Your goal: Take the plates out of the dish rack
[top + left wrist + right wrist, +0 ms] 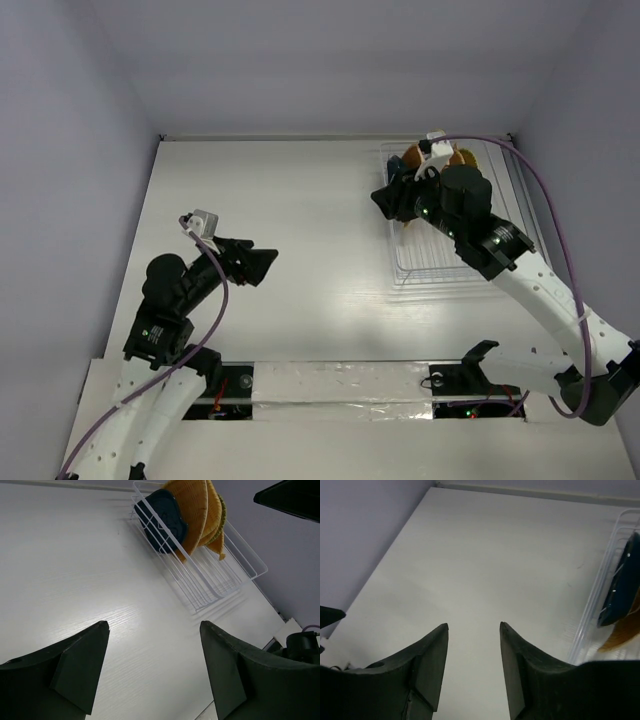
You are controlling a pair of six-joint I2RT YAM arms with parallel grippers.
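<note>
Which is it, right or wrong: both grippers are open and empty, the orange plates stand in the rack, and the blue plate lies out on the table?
Wrong on one point: the blue plate is not on the table. It stands in the rack too, against the orange plates, as the left wrist view shows. The rest holds: the left gripper and right gripper are open and empty.

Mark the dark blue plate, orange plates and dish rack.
dark blue plate (162,520): left wrist view, middle of its face.
orange plates (197,505): left wrist view, front plate's woven face.
dish rack (207,580): left wrist view, bare wire floor.
</note>
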